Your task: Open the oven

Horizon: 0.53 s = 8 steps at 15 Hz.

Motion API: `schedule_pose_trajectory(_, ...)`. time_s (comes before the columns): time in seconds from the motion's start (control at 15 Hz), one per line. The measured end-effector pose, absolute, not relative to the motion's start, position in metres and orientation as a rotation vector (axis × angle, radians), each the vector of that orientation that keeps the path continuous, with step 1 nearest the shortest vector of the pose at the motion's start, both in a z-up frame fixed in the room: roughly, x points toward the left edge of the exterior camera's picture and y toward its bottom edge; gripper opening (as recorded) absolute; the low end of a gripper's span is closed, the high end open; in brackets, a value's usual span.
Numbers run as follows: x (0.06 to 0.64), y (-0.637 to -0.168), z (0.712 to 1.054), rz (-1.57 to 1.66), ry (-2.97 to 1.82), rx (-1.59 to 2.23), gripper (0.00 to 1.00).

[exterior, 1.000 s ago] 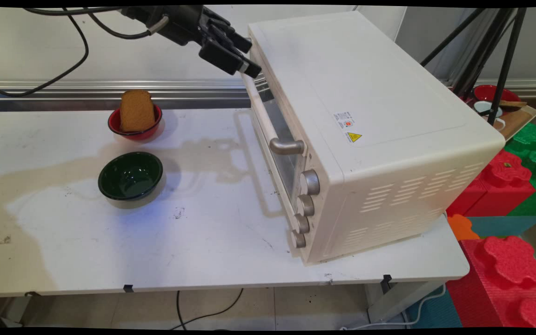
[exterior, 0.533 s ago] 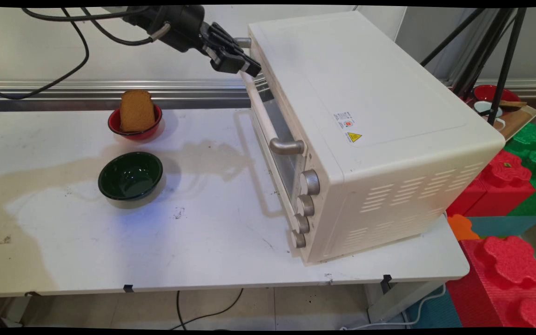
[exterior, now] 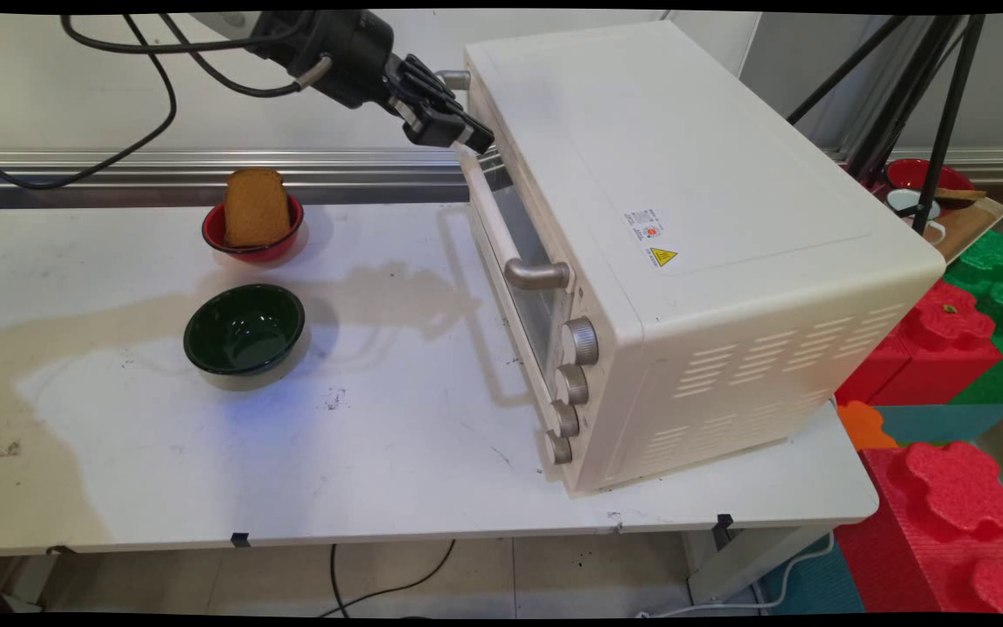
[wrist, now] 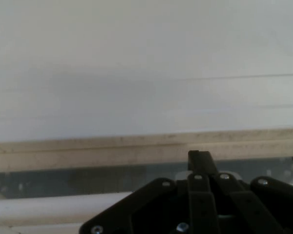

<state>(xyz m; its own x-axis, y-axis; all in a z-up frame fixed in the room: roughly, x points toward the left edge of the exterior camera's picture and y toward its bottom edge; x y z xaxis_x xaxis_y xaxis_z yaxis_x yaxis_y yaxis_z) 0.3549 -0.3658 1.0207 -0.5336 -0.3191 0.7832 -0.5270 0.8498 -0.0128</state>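
On the table (exterior: 380,453) one oven (exterior: 684,252), two bowls, red (exterior: 251,244) and green (exterior: 244,328), and one bread slice (exterior: 255,206) upright in the red one are sitting. The gripper (exterior: 467,135), fingers pressed together and holding nothing, is touching the oven's upper front edge by the far end of the door handle (exterior: 494,222), whose bar is running toward the camera.

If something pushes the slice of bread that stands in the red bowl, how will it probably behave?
The bread stands on edge, leaning on the rim of the red bowl, so a light push would probably tip it over. It rises well above the rim, so it may fall out. It looks dry and light, and probably rather stiff.
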Motion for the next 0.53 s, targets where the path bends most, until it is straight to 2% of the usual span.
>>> schedule_pose_trajectory(0.53,0.343,-0.379,1.01,0.312,-2.177,0.628,0.0)
